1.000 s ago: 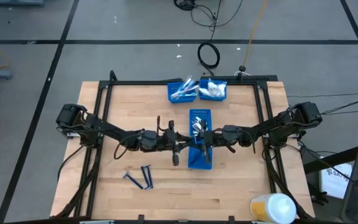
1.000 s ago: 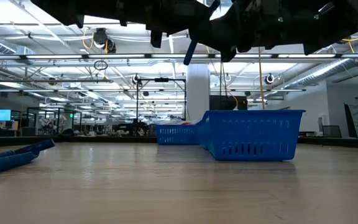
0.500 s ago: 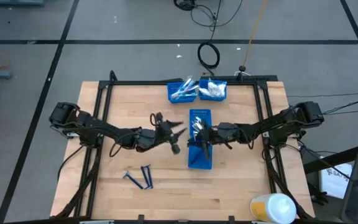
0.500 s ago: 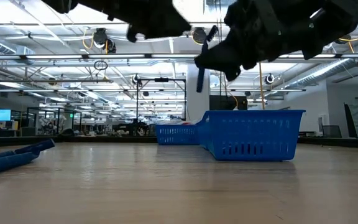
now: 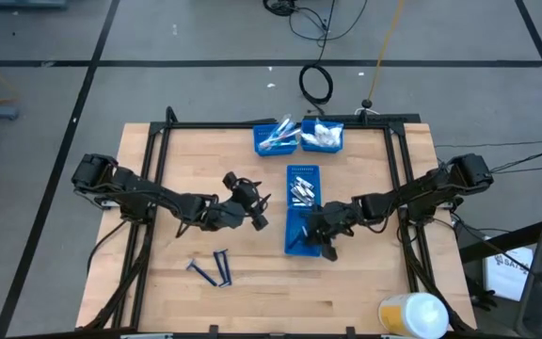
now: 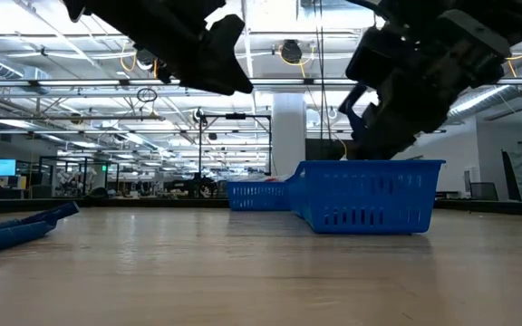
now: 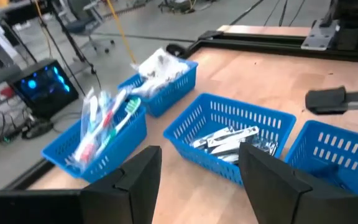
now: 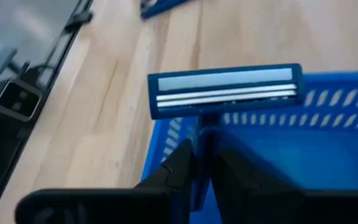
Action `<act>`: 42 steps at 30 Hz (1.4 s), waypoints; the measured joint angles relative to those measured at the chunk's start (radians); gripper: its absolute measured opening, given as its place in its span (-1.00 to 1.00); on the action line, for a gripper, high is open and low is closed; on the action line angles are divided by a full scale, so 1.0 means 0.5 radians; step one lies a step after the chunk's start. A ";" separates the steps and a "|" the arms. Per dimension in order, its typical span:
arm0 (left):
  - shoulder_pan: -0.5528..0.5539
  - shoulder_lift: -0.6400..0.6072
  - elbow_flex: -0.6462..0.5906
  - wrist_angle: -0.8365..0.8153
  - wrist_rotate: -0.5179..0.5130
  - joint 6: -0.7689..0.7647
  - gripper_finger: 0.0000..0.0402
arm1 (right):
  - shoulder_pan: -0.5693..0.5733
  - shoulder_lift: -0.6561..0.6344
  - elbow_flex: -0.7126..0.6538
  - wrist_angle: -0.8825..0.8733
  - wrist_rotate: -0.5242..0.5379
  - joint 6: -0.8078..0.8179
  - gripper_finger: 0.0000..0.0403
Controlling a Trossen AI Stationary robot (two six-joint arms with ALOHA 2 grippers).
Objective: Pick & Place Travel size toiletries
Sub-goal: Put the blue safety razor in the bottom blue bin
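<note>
The bench (image 5: 365, 282) lies bare along its near edge except for a white-and-yellow bottle at the near right corner. Three dark blue razors (image 5: 211, 268) lie on the near left. Two blue bins (image 5: 299, 137) stand side by side at the far edge; two more (image 5: 302, 209) run end to end down the middle. The right end effector (image 5: 327, 247), clamped on a razor (image 8: 225, 88), hangs over the nearest bin. The left end effector (image 5: 257, 212) hovers just left of that row, jaws apart.

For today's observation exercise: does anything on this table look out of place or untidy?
Three dark blue razors lie loose on the wooden table, outside the blue bins. A fourth razor is clamped in the right gripper over the nearest bin.
</note>
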State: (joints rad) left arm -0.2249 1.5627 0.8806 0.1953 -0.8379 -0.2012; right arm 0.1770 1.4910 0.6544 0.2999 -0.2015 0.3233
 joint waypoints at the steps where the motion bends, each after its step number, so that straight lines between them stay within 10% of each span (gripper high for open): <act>1: 0.000 0.000 0.000 -0.015 0.001 -0.034 0.05 | 0.006 -0.001 0.000 0.012 0.028 0.001 -0.81; 31: 0.000 0.002 0.000 -0.218 0.023 -0.192 0.05 | -0.039 -0.001 0.000 -0.029 0.037 0.100 0.39; 35: -0.001 0.001 0.000 -0.448 0.312 -0.193 0.05 | -0.068 -0.001 0.000 -0.028 0.033 0.110 0.36; 42: -0.062 0.003 -0.001 -0.813 1.421 -0.598 0.05 | -0.072 -0.012 0.000 -0.033 0.028 -0.008 0.31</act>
State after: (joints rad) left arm -0.2560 1.5640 0.8803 -0.2111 -0.1272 -0.5001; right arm 0.1409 1.4848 0.6544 0.2834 -0.1875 0.3193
